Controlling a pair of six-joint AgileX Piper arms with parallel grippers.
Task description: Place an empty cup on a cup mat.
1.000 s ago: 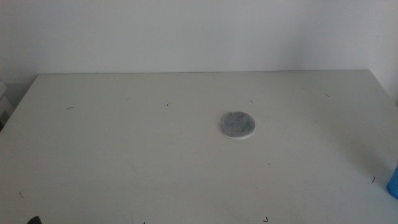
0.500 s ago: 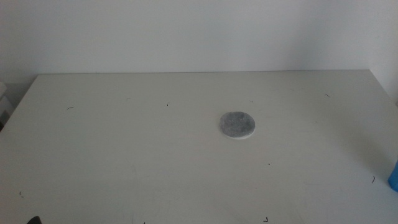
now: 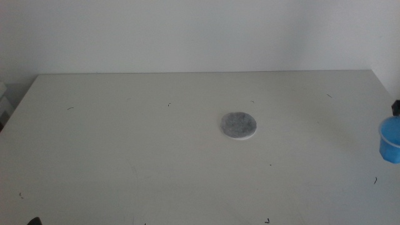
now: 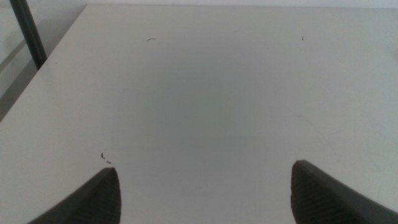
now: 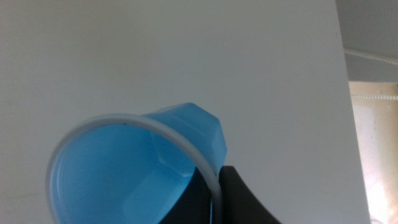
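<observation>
Right gripper is at the far right edge of the table, pinching the cup's wall just under the rim: one dark jaw sits outside the wall, the other shows inside. The blue cup hangs at the right edge of the middle view, partly cut off by the frame, mouth up and tilted; the inside looks empty in the right wrist view. The cup mat lies flat near table centre, grey top up, well apart from the cup and to its left. Left gripper waits low over the near left part of the table, jaws spread wide, nothing between them.
</observation>
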